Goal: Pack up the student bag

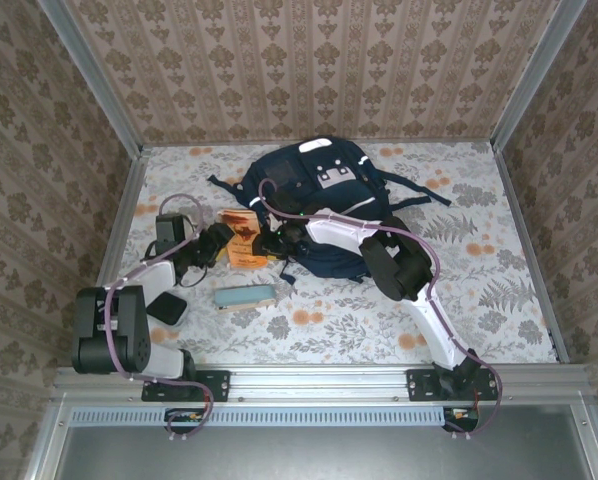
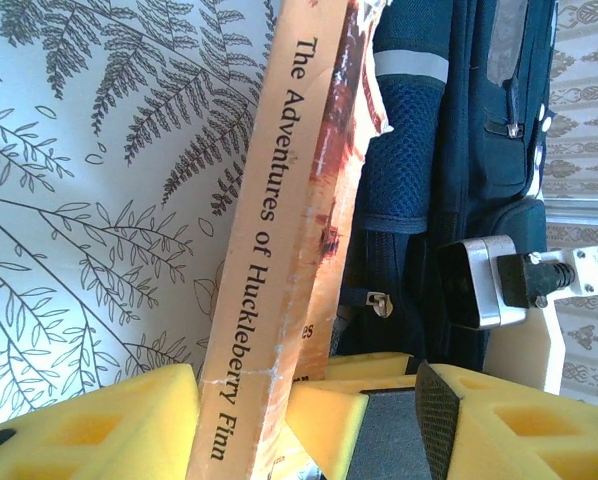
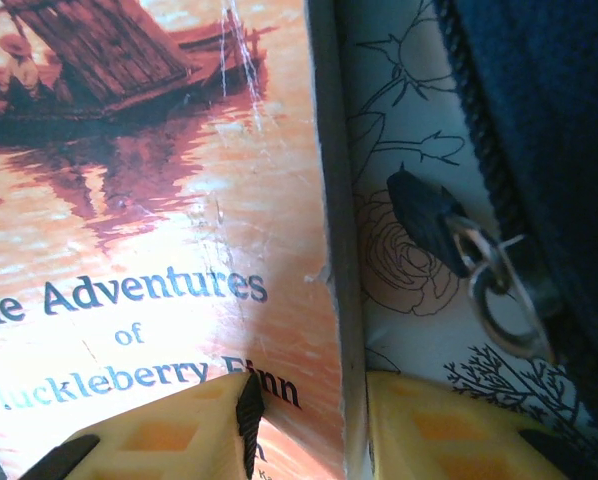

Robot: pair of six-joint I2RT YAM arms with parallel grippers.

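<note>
Right jaws are pinching an orange paperback [image 1: 242,240] across its edge, one pad on the front cover; left jaws, partly spread, are straddling its spine.
The left jaws are not clamping yet. The student bag [image 1: 299,180] is lying at the far centre of the floral counter [image 1: 479,290], just right of the paperback.

The student bag [image 1: 324,200] is matt navy woven cloth with padded mesh and shiny pale stripes; its zip ring [image 3: 499,300] is bright metal. The paperback [image 2: 279,250] has a scuffed, creased card cover with a slight sheen. The fingers [image 2: 89,430] of the left gripper [image 2: 304,380] look matt yellow, faintly grainy. The table [image 1: 479,300] has a flat printed covering.
</note>
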